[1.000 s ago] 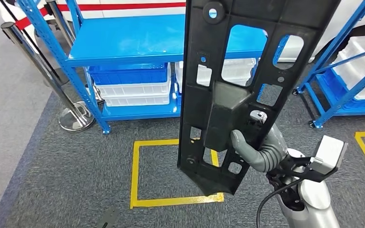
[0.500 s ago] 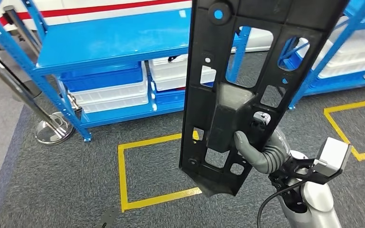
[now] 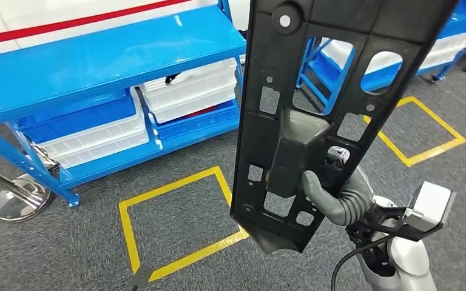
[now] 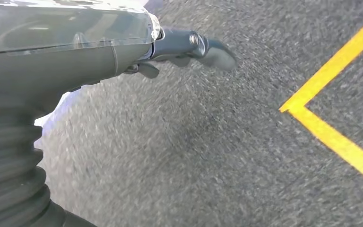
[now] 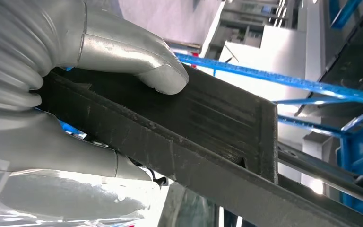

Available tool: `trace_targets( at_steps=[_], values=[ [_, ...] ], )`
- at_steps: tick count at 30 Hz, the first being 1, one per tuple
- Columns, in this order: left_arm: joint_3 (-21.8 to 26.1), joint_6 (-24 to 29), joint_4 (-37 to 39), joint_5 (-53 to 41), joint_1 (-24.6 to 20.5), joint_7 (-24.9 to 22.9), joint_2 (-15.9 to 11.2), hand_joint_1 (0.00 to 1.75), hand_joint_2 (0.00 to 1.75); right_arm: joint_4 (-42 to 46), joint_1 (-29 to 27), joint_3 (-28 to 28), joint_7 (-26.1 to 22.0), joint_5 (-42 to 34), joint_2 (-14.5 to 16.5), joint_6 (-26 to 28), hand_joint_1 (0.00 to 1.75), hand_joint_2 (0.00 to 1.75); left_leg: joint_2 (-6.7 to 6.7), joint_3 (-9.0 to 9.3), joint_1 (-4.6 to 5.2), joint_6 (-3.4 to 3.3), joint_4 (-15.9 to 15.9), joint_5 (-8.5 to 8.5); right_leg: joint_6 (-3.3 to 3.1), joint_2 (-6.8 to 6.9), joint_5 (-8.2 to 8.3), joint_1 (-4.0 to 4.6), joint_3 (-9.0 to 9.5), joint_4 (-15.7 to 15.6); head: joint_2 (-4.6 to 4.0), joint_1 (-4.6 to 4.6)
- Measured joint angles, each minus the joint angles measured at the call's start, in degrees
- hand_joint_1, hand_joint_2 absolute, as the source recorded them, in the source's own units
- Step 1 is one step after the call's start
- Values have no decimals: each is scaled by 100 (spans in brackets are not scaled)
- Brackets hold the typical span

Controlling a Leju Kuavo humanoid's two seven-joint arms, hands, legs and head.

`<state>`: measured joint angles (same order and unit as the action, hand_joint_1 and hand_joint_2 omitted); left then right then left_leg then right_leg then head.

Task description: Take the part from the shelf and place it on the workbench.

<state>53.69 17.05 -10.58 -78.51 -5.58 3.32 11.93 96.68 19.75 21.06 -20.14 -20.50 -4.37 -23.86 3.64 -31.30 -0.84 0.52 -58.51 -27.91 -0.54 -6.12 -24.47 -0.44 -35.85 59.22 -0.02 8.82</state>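
I had the part (image 3: 315, 115) — a long black plastic panel full of cut-outs — upright in front of the head camera, off the shelf (image 3: 97, 57) and carried in the air over the grey carpet (image 3: 54, 254). My right hand (image 3: 334, 194) gripped it low down, thumb pressed on the raised block in the middle of the panel, the other fingers wrapped behind its edge. No workbench was in view, so I judged the step in hand to be the carry, with the placing not yet begun.

To do that carry well, I reckoned the grip had to stay firm and low-slung: the panel stood tall above the hand, so any quick turn of the body would lever it over. It also blocked much of the forward view, so I would have wanted slow turns and a wide berth from the blue shelf posts and the second rack (image 3: 443, 36) on the right.

The right wrist view gave me what the head view could not — the thumb (image 5: 137, 61) lying flat on the panel's ribbed black face and the palm tight against the part (image 5: 203, 137) edge, with no gap that I could see. The head view, in turn, showed the panel's length up to the picture's top edge and the yellow floor marking (image 3: 176, 224) beneath it. The left wrist view showed the left hand (image 4: 189, 47) hanging over carpet beside a yellow line (image 4: 331, 127), holding nothing; its fingers were blurred, and I could not tell whether they were spread or curled.
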Motion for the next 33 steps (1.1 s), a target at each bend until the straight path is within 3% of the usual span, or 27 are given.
trace_targets(
  at_steps=[1,3,4,6,8,9,10,12,14,17,19,21,22,23,24,26,28,30,32,33],
  values=[
    [1,4,0,9,-6,2,2,0,175,9,-13,-29,-5,2,-5,-10,175,175,-44,7,-4,-21,32,7,44,-48,25,-4,-26,-9,0,0],
    [3,14,0,29,-15,4,4,0,175,31,-39,-97,-23,4,-23,-38,175,175,-162,12,-23,-92,79,61,111,89,-42,7,-90,86,0,-1],
    [4,19,0,39,-17,4,5,0,175,38,-45,-123,-32,5,-31,-50,175,175,-230,16,-34,-125,107,84,134,232,-169,17,-178,278,0,-2],
    [5,25,0,46,-10,5,4,0,175,45,-64,-155,-40,6,-37,-69,175,175,-369,8,-28,-155,117,98,169,500,-536,1,-489,959,0,-3],
    [8,26,0,50,-1,5,4,0,175,45,-98,-178,-42,8,-38,-81,175,175,-519,-3,-24,-153,110,95,198,570,-714,-31,-739,1507,0,-3],
    [8,26,0,45,-2,5,5,0,175,46,-111,-190,-43,10,-38,-86,175,175,-593,-5,-24,-148,107,91,207,590,-651,-45,-724,1497,0,-3],
    [7,26,0,39,-4,5,7,0,175,52,-122,-202,-44,14,-39,-91,175,175,-660,-2,-24,-138,103,83,207,624,-499,-55,-591,1263,0,-3],
    [3,26,0,16,-9,5,13,0,175,86,-139,-229,-49,25,-44,-97,175,175,-772,14,-10,-96,93,56,181,822,-184,-29,-158,476,0,-4],
    [2,26,0,-1,-7,3,15,0,175,134,-169,-249,-61,33,-52,-99,175,175,-868,27,17,-33,86,29,122,964,-84,26,70,12,0,-3],
    [2,26,0,-5,-10,-1,16,0,175,167,-256,-275,-68,44,-62,-118,175,175,-981,55,21,64,82,-14,29,827,-81,47,57,-51,0,-2],
    [2,27,0,-4,-10,2,17,0,175,181,-280,-283,-69,49,-66,-129,175,175,-790,-29,-1,106,-163,-219,-51,712,-51,22,64,-88,0,-1],
    [2,28,0,-4,8,8,17,0,175,188,-290,-283,-70,52,-64,-138,175,175,-504,-325,-9,115,-852,-603,-106,593,-35,15,64,-99,0,-1],
    [2,28,0,-4,21,10,17,0,175,187,-302,-283,-69,54,-63,-142,175,175,-441,-504,-8,114,-1242,-760,-119,527,-33,23,62,-95,0,-1],
    [2,28,0,-6,33,13,17,0,175,186,-316,-283,-68,55,-62,-146,175,175,-411,-636,-6,109,-1512,-824,-124,452,-32,31,60,-90,0,-1],
    [2,28,0,-9,40,14,17,0,175,186,-326,-283,-68,56,-63,-149,175,175,-398,-677,-4,99,-1572,-770,-127,373,-32,39,60,-80,0,-2],
    [1,29,0,-16,40,14,17,0,175,187,-336,-283,-70,57,-63,-151,175,175,-327,-462,-3,57,-1046,-378,-124,210,-34,45,63,-57,0,-2],
    [0,32,0,-20,37,14,13,0,175,189,-336,-283,-72,57,-63,-151,175,175,-95,-148,-8,7,-308,-62,-100,68,-33,49,45,-29,0,-2],
    [-1,34,0,-21,32,11,8,0,175,202,-349,-284,-76,57,-63,-150,175,175,29,-25,2,-24,-11,-10,-34,-54,-5,30,-7,-21,0,-2],
    [-1,35,0,-21,22,6,13,0,175,233,-385,-291,-78,62,-68,-146,175,175,-76,-7,1,-68,43,20,44,-136,27,11,-46,-34,0,-2],
    [-1,37,-1,-20,18,5,15,0,175,254,-400,-300,-79,66,-73,-145,175,175,-140,3,-10,-103,73,45,72,-62,-2,23,-67,1,0,-3]
  ],
)
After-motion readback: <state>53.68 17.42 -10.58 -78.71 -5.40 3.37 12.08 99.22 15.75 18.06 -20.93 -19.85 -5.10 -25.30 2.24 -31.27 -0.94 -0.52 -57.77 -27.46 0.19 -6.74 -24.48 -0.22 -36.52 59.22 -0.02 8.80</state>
